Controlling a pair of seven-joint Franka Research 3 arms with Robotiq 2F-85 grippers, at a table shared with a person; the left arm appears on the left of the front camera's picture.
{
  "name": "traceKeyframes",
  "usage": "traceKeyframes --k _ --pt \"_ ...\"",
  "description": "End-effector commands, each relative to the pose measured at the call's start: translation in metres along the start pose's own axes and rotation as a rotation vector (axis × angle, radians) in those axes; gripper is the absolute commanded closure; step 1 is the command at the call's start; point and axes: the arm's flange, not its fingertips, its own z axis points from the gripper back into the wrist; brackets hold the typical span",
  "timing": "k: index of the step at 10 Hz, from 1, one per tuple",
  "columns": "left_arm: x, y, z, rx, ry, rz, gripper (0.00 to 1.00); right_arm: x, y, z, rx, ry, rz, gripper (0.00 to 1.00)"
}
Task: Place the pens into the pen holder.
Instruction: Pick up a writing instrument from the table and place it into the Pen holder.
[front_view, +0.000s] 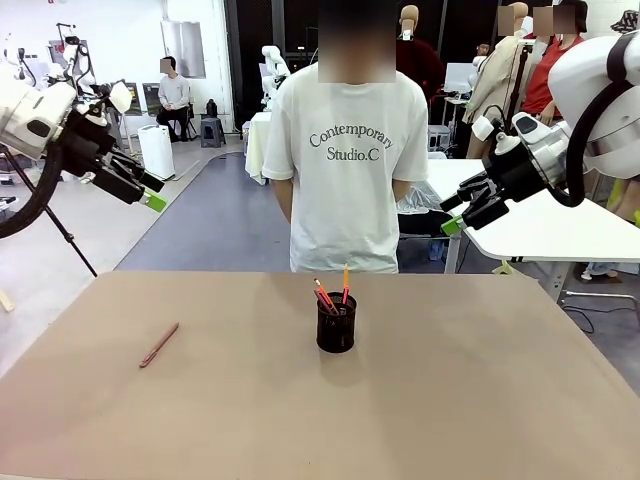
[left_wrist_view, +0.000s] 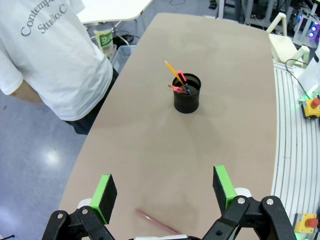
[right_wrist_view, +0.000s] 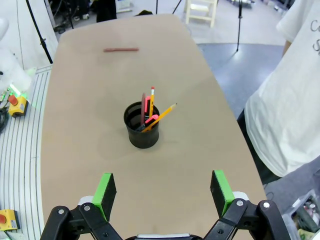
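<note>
- A small black wire-mesh cylindrical pen holder (front_view: 336, 328) stands upright near the middle of the light brown tabletop (front_view: 500, 400). It sits somewhat towards the far edge, where a person in a white printed T-shirt (front_view: 345, 170) stands.
- The cup has a dark mesh wall, a solid rim and an open mouth facing up.
- A yellow-orange pencil (front_view: 345, 280) sticks out of the cup and rises higher than the rest.
- Slim pinkish-red pens (front_view: 322, 293) stand in the cup beside the pencil, leaning on the rim at different angles.
- One more slim pinkish-red loose pen (front_view: 159, 344) lies flat and slanted on the table, well apart from the holder, on the robot's left.
- The left gripper (front_view: 150, 192) hangs in the air above the table's left side, clear of everything. Its green-padded fingers are spread wide with nothing between them. In its wrist view the loose pen shows as a blur low down, between the two fingers.
- The right gripper (front_view: 452, 215) hangs high over the table's right far corner. Its fingers are spread wide too and hold nothing. In its wrist view the pen holder lies straight ahead of it.
</note>
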Motion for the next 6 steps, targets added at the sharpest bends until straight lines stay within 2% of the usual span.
traceKeyframes --k 1,3,4,5,6 --pt "0.000 0.000 0.002 0.006 0.005 -0.001 0.00 0.002 0.001 0.001 -0.007 0.004 0.007 0.00" --pt "0.000 0.000 0.000 0.000 0.000 0.000 0.00 0.002 0.001 0.001 -0.007 0.004 0.007 0.00" --pt "-0.008 0.002 -0.004 -0.088 0.123 0.163 0.00 0.002 0.001 0.001 -0.007 0.004 0.007 0.00" --pt "-0.016 0.006 -0.005 -0.088 0.220 0.252 0.00 0.002 0.001 0.001 -0.007 0.004 0.007 0.00" --pt "-0.021 0.007 -0.013 -0.103 0.267 0.328 0.00 0.002 0.001 0.001 -0.007 0.004 0.007 0.00"
